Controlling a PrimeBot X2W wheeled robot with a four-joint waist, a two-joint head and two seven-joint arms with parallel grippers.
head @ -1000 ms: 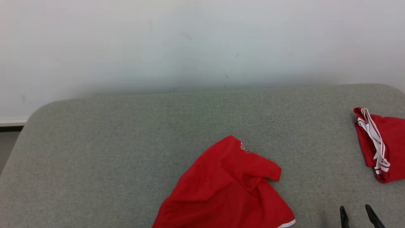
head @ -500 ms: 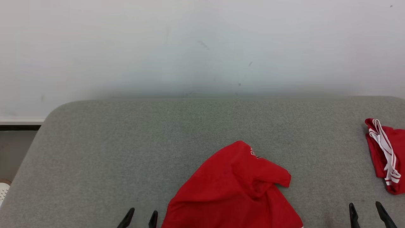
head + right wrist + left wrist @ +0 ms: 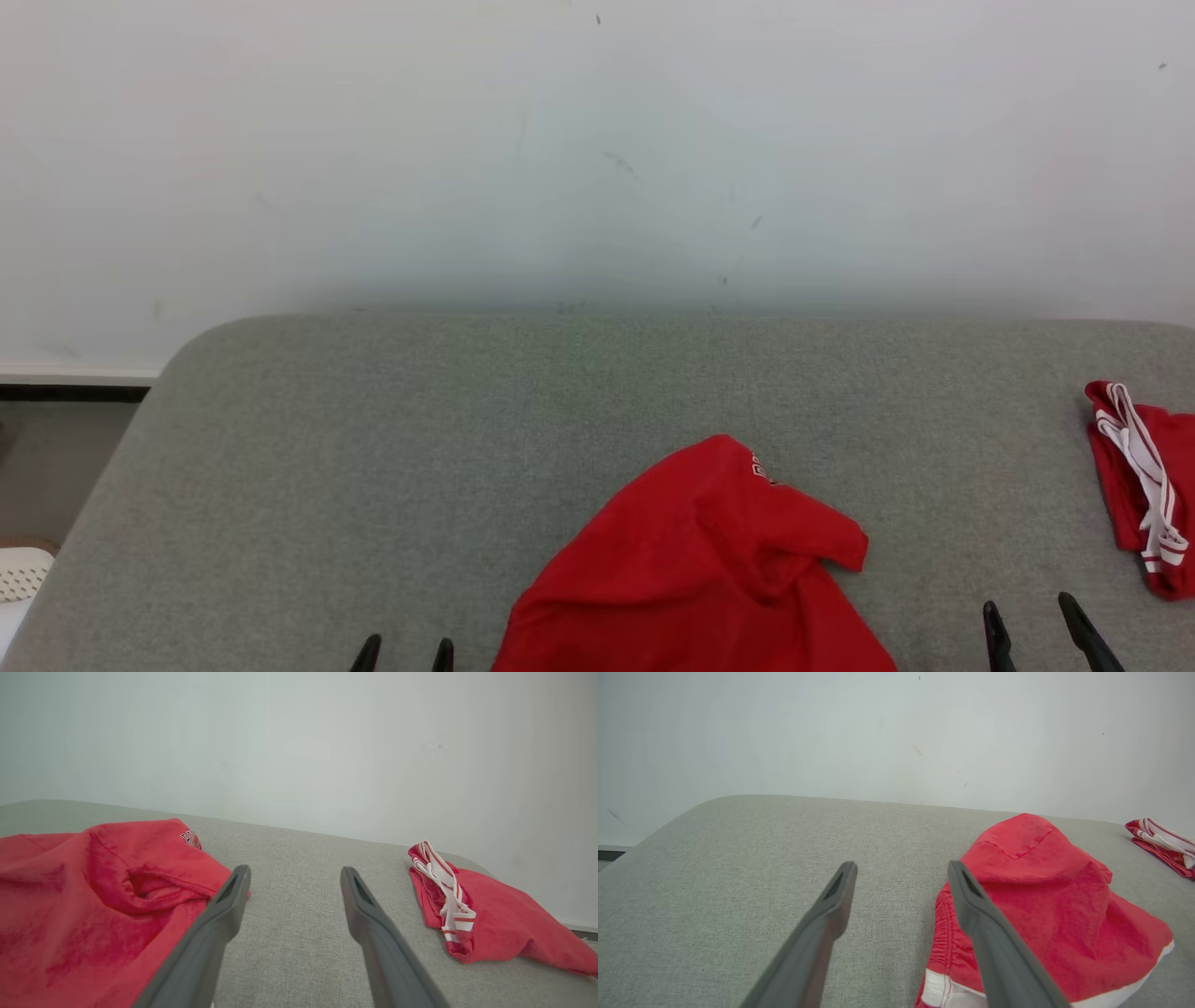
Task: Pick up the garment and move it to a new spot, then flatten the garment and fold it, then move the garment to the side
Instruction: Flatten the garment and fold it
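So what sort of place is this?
Probably a plain indoor room set up for folding clothes: a grey padded surface against a bare white wall, with a red garment and a striped garment on it.

Seemingly a bare test room: a plain white scuffed wall [image 3: 597, 140] rises directly behind a grey fabric-covered padded surface [image 3: 373, 467] with rounded corners.

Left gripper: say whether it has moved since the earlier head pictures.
Yes. The left gripper has come up into view left of the red garment, a spot bare one second ago.
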